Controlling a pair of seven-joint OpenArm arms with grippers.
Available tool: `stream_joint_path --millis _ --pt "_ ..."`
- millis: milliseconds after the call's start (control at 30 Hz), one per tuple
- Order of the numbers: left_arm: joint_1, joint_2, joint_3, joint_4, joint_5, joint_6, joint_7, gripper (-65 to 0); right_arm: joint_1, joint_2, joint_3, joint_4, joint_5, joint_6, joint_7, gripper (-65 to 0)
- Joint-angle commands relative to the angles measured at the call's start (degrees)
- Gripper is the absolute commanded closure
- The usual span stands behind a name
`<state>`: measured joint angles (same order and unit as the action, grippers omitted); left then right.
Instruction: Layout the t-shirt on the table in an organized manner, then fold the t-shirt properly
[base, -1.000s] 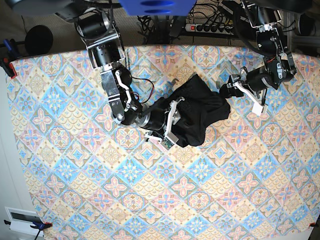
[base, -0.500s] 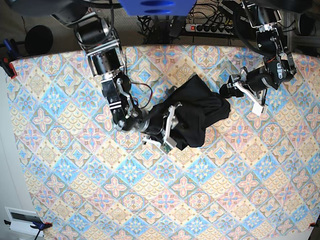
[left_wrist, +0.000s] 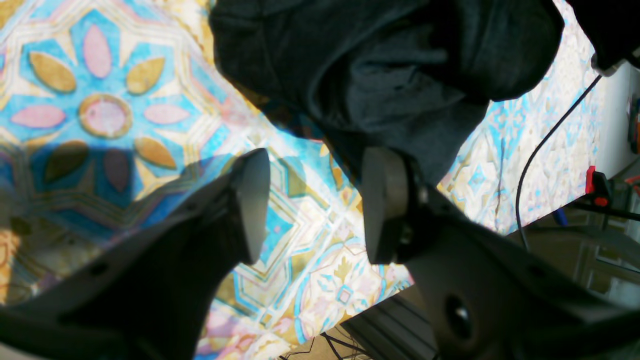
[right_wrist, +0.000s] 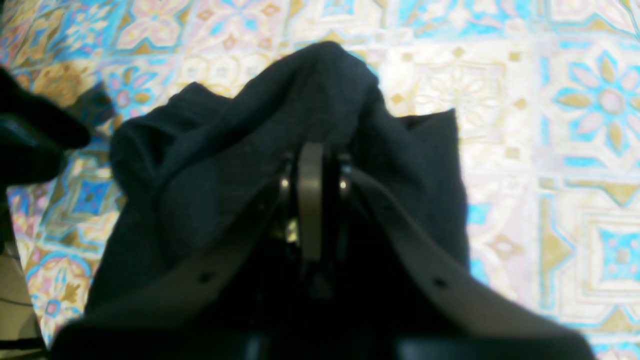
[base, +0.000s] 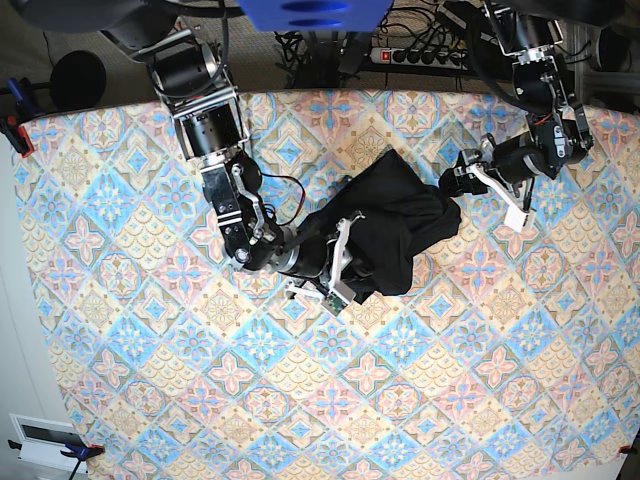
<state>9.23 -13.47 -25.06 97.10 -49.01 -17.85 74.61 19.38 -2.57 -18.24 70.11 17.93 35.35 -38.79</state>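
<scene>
While the t-shirt (base: 395, 235) lay bunched in a dark heap near the middle of the table (base: 480, 400), somewhat toward its far edge, nothing was yet spread or folded. The right gripper (right_wrist: 311, 200) was shut above its fabric; the left gripper (left_wrist: 310, 205) was partly open, empty, just beside the heap.

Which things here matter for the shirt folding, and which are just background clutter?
Job:
- t-shirt, bunched
- table, patterned cloth
- right gripper, shut above the t-shirt
- left gripper, open beside the t-shirt

Lying about:
- power strip behind the table
- red clamp at the table's edge
</scene>
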Motion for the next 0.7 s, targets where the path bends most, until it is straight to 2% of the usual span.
stream_joint_path --millis 0,167,267,400,467,567,667 --pt "-0.58 -0.64 -0.22 0.79 -1.05 -0.22 -0.45 -29.2 1.50 -0.29 0.09 1.32 1.01 0.47 1.47 -2.8" --pt "-0.58 -0.64 -0.22 0.79 -1.05 -0.22 -0.45 -29.2 1.33 -0.29 0.17 8.18 1.28 0.47 0.76 -2.2" --pt "-0.66 -0.64 -0.22 0.70 -1.05 -0.22 -0.45 -29.2 -1.31 -0.29 0.17 12.22 1.28 1.79 -1.17 -2.2" --pt "-0.66 -0.55 -0.22 0.70 -1.05 -0.22 -0.45 -29.2 -2.98 -0.29 0.44 12.40 1.10 1.70 -1.17 -3.3" --pt "-0.66 -0.55 -0.22 0.70 -1.05 -0.22 -0.45 -29.2 -2.72 -0.29 0.44 11.61 0.92 1.26 -1.17 -6.1" --pt "-0.66 -0.55 -0.22 0.70 -1.05 -0.22 -0.45 -29.2 -2.72 -0.29 0.44 9.59 0.92 -2.52 -1.52 -15.8" --pt "-0.66 -0.55 -0.22 0.70 -1.05 -0.22 -0.45 -29.2 -2.72 -0.29 0.44 6.60 0.92 -2.78 -1.17 -22.2"
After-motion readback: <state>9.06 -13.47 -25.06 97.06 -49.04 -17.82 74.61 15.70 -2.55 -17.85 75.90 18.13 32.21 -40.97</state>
